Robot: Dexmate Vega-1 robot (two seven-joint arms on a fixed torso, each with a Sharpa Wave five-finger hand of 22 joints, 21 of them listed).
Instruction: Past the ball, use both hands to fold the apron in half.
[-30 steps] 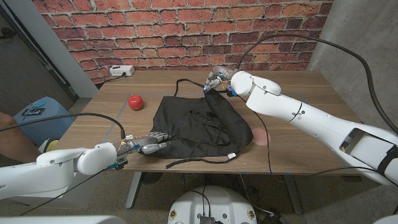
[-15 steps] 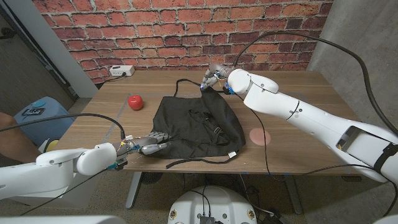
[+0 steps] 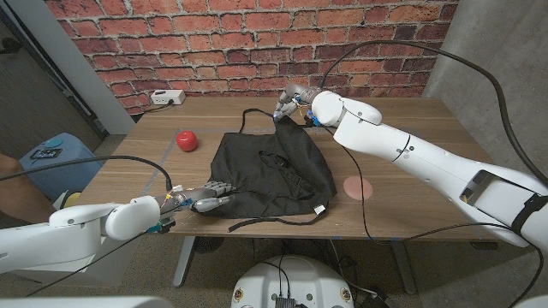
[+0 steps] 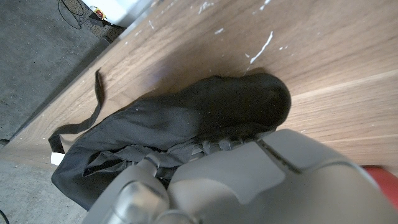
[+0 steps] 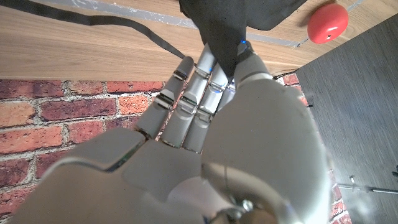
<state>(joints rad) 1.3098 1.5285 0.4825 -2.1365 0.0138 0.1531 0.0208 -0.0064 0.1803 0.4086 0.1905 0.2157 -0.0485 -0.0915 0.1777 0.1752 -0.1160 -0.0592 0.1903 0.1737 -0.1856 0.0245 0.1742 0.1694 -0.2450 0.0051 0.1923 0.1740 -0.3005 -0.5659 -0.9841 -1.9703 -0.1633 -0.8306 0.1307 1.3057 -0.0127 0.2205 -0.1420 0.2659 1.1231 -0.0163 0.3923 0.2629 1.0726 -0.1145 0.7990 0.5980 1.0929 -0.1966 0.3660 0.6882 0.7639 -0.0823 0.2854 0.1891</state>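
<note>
Now pinching the apron (image 3: 274, 171) at its far corner with right robot hand (image 3: 291, 106), fingers closed; resting on near edge with left robot hand (image 3: 208, 196), fingers open on cloth.

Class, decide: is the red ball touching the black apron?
Apart. The head view shows bare wood between the ball and the apron.

The left hand (image 4: 249, 180) covers the near corner of the crumpled black cloth apron (image 4: 186, 124) in its wrist view, the right hand (image 5: 205, 118) hides where its fingers meet the cloth, and the round red ball (image 5: 328, 22) is blurred.
</note>
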